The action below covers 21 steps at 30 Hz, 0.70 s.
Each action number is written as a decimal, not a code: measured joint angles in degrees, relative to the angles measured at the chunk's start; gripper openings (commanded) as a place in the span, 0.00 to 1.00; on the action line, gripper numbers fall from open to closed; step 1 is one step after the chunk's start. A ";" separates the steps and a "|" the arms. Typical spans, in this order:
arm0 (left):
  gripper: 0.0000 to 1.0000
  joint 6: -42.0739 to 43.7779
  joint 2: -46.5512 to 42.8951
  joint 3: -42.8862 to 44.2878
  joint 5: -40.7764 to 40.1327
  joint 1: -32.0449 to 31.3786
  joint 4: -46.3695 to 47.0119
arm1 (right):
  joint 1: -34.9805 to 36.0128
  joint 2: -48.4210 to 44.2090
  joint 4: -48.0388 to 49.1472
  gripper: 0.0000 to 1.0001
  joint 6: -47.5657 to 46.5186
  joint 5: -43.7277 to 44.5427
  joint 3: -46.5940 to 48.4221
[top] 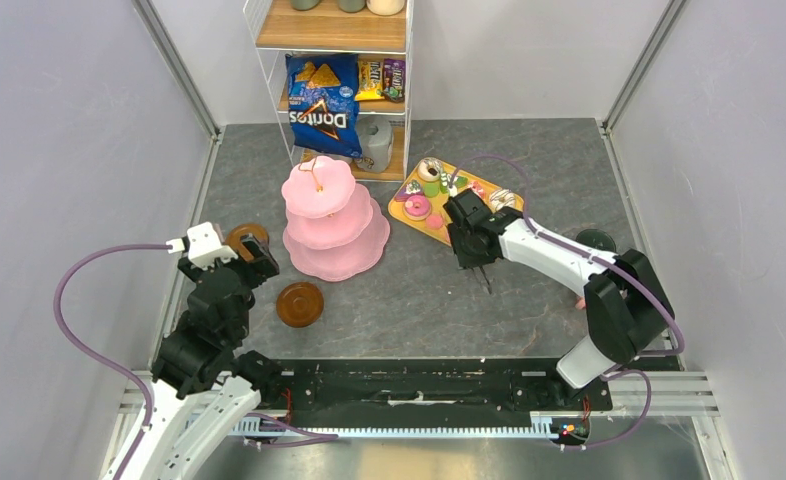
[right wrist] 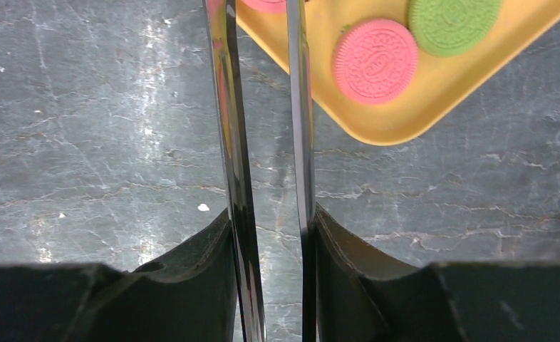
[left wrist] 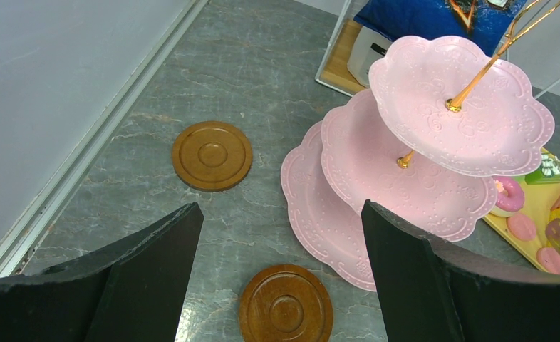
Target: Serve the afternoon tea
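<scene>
Right end effector (right wrist: 271, 229) around metal tongs (right wrist: 229, 142)

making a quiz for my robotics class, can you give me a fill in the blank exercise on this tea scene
The pink stand has ___ tiers.
The metal tongs sit between the fingers of the ___ arm.
The pink and green macarons lie on a ___ tray.
The left gripper is ___.
Missing words: three; right; yellow; open.
</scene>
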 measured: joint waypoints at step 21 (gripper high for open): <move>0.90 0.00 0.09 -0.02 0.02 0.00 0.00 | -2.05 -8.33 -4.68 0.47 0.04 3.93 -1.79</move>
